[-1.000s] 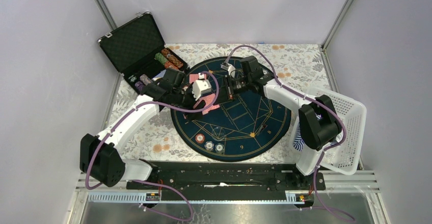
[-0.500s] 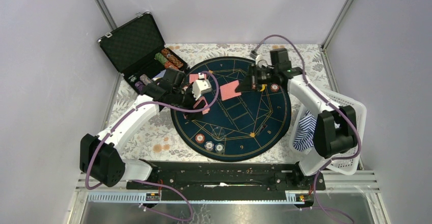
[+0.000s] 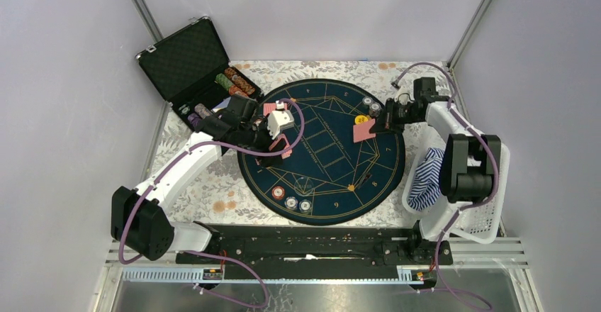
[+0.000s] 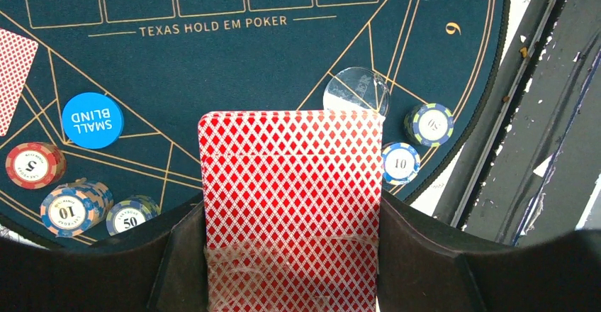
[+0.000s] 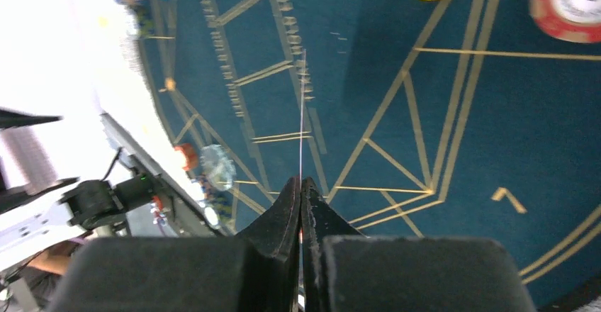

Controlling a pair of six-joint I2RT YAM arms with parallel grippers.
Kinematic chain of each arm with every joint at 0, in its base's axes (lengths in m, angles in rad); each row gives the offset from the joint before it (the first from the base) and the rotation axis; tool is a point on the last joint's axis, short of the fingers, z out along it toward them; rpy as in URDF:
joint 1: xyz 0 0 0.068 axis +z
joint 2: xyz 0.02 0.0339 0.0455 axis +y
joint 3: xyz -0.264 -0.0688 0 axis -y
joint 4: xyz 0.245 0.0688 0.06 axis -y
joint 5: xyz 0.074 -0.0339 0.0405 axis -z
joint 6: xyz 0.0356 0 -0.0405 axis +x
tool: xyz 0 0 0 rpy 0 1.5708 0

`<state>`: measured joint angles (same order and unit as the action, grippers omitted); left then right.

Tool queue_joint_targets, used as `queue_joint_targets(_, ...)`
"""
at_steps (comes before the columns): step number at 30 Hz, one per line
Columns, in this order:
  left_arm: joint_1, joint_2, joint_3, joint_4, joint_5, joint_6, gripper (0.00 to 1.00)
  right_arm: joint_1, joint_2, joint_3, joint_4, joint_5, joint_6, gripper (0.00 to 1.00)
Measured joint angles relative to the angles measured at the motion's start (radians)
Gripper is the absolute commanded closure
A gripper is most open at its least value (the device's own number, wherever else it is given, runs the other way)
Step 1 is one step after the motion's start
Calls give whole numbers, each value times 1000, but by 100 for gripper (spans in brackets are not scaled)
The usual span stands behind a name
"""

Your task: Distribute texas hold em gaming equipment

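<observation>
Spanning the middle of the table (image 3: 230,195), the round poker mat (image 3: 326,174) lay beneath both arms. Over its left part, the left gripper (image 4: 290,255) grasped a deck of red-backed cards (image 4: 290,184), which stood between the fingers and projected beyond their tips. At the mat's right side, the right gripper (image 5: 301,184) was clenched on a single card (image 3: 363,132), edge-on in the wrist view and extending leftward from the tips. A yellow button disc (image 3: 361,119) lay just beyond the card's far edge. Three chips (image 3: 291,202) sat at the mat's near edge.
</observation>
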<state>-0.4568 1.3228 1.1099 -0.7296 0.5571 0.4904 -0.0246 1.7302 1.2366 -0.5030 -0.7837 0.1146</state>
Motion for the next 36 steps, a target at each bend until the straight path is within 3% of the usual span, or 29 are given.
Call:
queue_joint_targets(11, 0, 0, 0, 10, 0, -2, 100, -9, 125, 12, -22, 207, -81, 100)
queue_joint_targets(21, 0, 0, 0, 18, 0, -2, 100, -13, 162, 50, -43, 346, -145, 90)
queue_joint_targets(28, 0, 0, 0, 18, 3, -2, 100, -15, 171, 62, -38, 444, -167, 54)
queue_joint_targets(33, 0, 0, 0, 18, 4, -2, 100, -15, 171, 62, -36, 489, -171, 39)
queue_joint_targets(36, 0, 0, 0, 18, 4, -2, 100, -16, 163, 62, -32, 513, -171, 36)
